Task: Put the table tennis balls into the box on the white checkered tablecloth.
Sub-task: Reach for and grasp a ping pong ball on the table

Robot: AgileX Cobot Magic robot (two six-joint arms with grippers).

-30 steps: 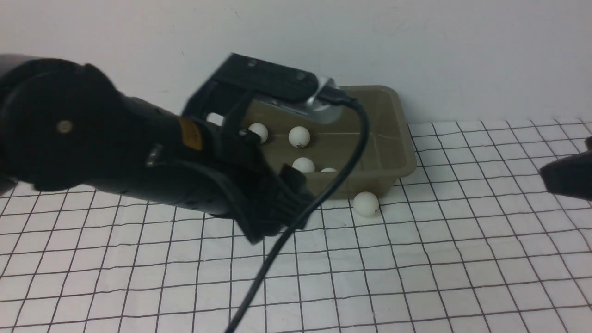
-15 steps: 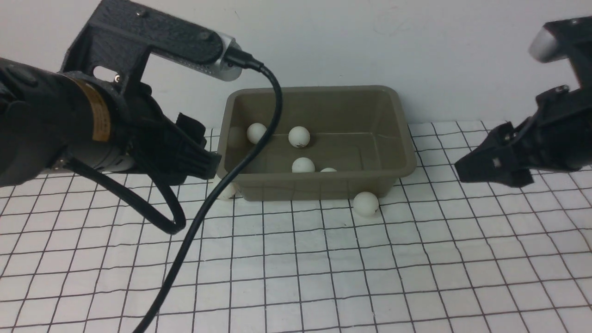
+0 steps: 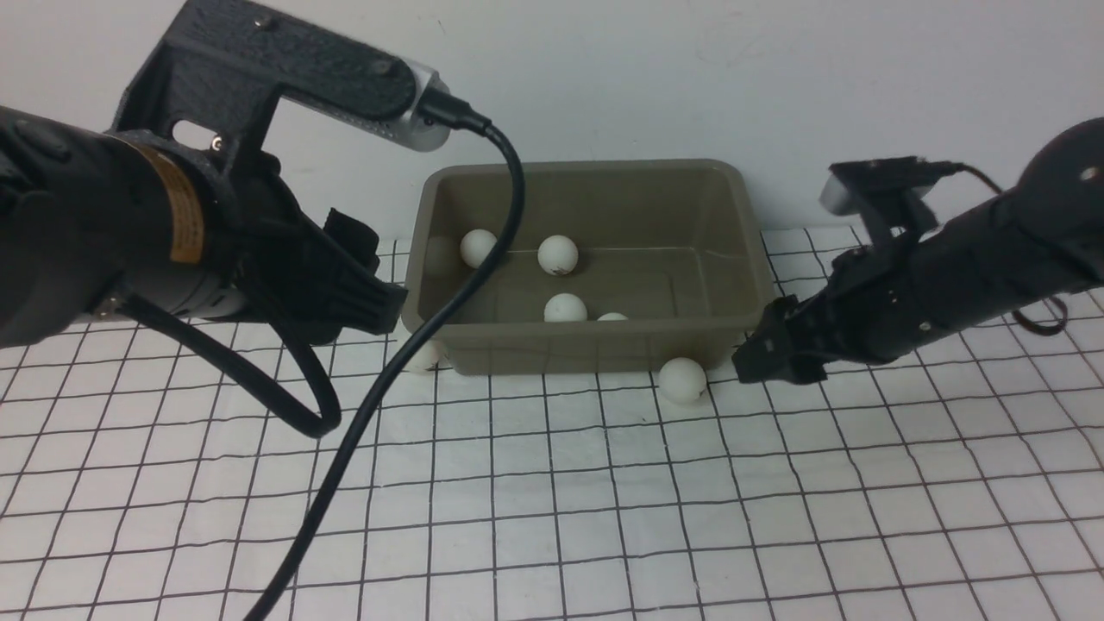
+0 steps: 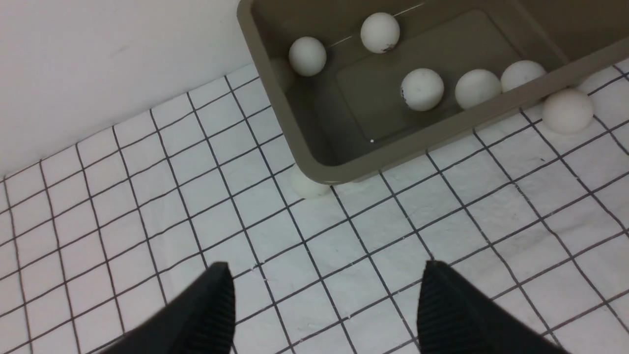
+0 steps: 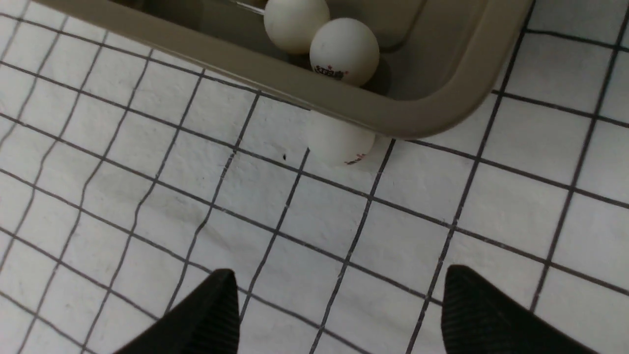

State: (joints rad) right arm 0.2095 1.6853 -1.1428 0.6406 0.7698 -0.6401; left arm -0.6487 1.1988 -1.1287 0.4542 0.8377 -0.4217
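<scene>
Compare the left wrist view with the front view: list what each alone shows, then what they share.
Left wrist only: the open, empty jaws of the left gripper, plus a fifth ball inside the box. Front only: the right gripper near the loose ball, and the black cable. Both: the box, four balls inside it, the loose ball by its near wall, another ball at its corner, the checkered tablecloth.

Five balls [image 4: 421, 89] in box [image 4: 344, 169], two outside
</scene>
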